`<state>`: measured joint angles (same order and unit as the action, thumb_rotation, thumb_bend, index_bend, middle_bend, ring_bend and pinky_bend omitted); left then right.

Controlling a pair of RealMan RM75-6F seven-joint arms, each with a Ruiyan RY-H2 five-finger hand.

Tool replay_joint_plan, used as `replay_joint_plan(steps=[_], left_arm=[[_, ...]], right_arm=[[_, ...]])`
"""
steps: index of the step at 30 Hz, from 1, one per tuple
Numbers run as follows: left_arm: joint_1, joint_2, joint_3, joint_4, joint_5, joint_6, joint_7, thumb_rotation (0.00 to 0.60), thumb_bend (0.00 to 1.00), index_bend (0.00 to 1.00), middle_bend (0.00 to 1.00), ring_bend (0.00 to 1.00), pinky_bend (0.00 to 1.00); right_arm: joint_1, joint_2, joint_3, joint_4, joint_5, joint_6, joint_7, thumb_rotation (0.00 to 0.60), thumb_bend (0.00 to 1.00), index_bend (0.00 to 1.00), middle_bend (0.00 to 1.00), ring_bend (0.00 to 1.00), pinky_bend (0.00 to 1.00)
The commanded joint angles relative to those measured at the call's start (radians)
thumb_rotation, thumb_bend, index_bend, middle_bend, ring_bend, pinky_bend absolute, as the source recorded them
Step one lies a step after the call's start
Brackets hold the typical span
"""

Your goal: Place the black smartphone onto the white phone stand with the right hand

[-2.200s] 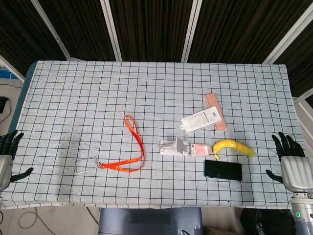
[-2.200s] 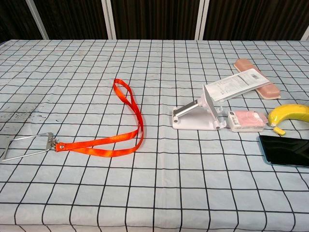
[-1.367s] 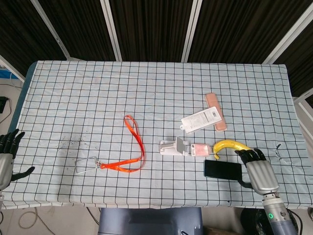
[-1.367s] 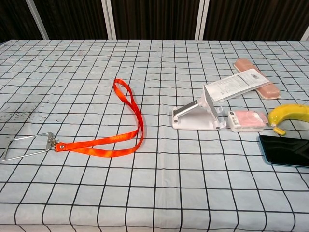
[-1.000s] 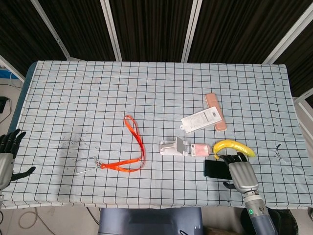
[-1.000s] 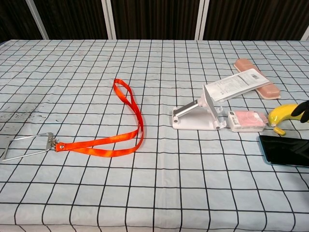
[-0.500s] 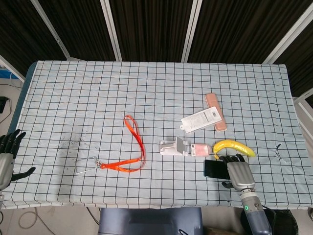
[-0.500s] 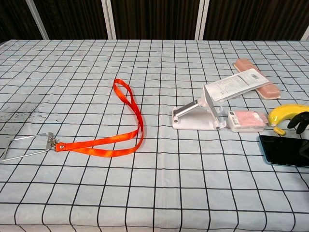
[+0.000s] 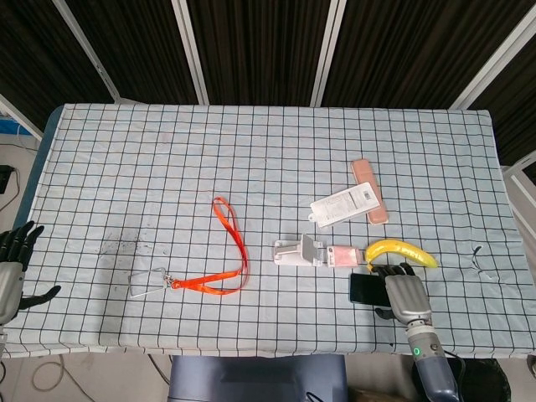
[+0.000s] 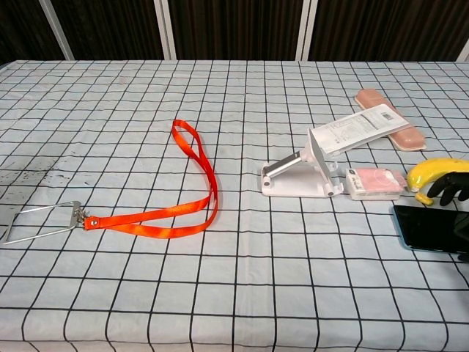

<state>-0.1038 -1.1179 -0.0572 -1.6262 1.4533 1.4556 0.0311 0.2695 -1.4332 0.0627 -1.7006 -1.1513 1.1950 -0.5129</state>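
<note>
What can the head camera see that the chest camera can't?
Only the head view shows the left hand over the table's left edge, the whole right hand over the black smartphone, and the full checked tablecloth.

Only the chest view shows the side of the white phone stand, with its tilted holder raised off the base.

Both show the orange lanyard, the banana, the stand, the phone and the right hand's dark fingers.
</note>
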Motion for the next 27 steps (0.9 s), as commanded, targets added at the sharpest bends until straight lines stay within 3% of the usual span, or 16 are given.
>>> replay_joint_plan(steps=[1, 27], left_arm=[[0.0, 0.0, 0.0, 0.0, -0.001, -0.001, -0.001, 0.6, 0.0, 0.0, 0.0, 0.0, 0.0], [-0.002, 0.004, -0.002, -0.005, -0.011, -0.007, -0.007, 0.6, 0.0, 0.0, 0.0, 0.0, 0.0]], right_arm=[[0.003, -0.004, -0.001, 0.002, 0.004, -0.001, -0.003, 0.6, 0.21, 0.29, 0.31, 0.27, 0.15], [0.023, -0.032, -0.009, 0.037, 0.036, -0.009, -0.001, 0.6, 0.23, 0.33, 0.34, 0.29, 0.15]])
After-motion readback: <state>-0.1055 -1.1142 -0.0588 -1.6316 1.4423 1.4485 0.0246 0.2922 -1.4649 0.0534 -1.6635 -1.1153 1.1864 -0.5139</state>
